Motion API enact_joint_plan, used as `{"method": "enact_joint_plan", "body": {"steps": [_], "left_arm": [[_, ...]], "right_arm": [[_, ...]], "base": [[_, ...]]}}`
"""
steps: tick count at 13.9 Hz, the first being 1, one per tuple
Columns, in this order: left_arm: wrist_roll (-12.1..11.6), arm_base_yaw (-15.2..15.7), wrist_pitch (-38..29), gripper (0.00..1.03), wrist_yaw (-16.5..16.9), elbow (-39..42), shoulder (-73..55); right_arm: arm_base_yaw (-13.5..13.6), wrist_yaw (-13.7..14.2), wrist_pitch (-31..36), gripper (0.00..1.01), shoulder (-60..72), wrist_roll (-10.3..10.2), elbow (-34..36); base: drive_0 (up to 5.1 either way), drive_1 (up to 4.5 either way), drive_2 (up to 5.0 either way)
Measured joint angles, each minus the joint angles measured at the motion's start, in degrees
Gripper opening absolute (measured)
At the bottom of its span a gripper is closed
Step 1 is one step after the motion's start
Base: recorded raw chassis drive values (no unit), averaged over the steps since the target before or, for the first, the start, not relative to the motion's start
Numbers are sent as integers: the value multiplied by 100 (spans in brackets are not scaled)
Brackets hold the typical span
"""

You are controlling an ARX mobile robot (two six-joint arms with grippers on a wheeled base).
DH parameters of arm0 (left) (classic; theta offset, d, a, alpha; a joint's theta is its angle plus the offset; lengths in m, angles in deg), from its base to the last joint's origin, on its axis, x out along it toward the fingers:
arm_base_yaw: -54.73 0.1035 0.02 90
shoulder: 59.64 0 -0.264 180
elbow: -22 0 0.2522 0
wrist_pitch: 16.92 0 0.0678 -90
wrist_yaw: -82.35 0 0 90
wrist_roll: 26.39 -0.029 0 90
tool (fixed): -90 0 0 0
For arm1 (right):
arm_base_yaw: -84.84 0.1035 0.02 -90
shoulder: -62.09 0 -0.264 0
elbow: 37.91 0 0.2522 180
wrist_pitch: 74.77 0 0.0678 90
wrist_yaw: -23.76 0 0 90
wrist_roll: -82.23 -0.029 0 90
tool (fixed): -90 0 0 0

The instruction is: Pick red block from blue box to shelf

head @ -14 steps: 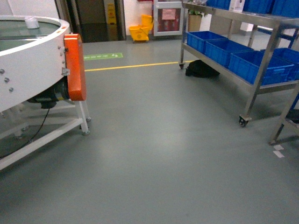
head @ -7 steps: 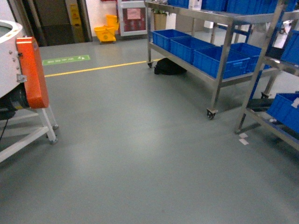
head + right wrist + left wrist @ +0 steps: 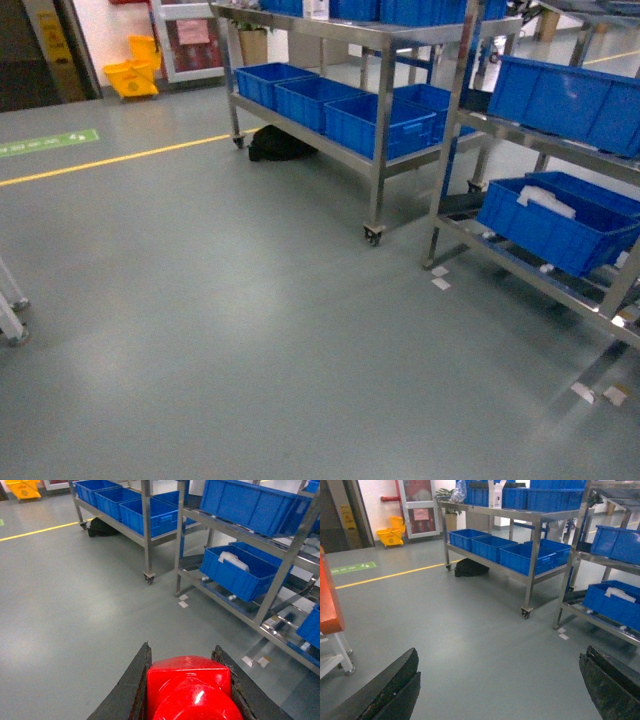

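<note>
Right gripper (image 3: 187,690), at bottom centre of its wrist view, is clamped on the red block (image 3: 190,687), apparently mid-carry; next comes approaching the shelf (image 3: 280,575) at upper right.

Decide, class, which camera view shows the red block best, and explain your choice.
The right wrist view: the red block fills the bottom of the picture, clamped between the right pincer's dark fingers, its round stud facing the camera. The head view and the left wrist view show no block at all, only floor, racks and blue crates.
</note>
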Motion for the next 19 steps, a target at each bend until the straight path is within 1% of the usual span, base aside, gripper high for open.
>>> {"method": "enact_joint_plan", "body": {"steps": [19], "left_arm": [[0, -4, 0, 98, 0, 0, 0]], "right_arm": [[0, 2, 0, 28, 0, 0, 0]], "base": [[-151, -151, -151]]}}
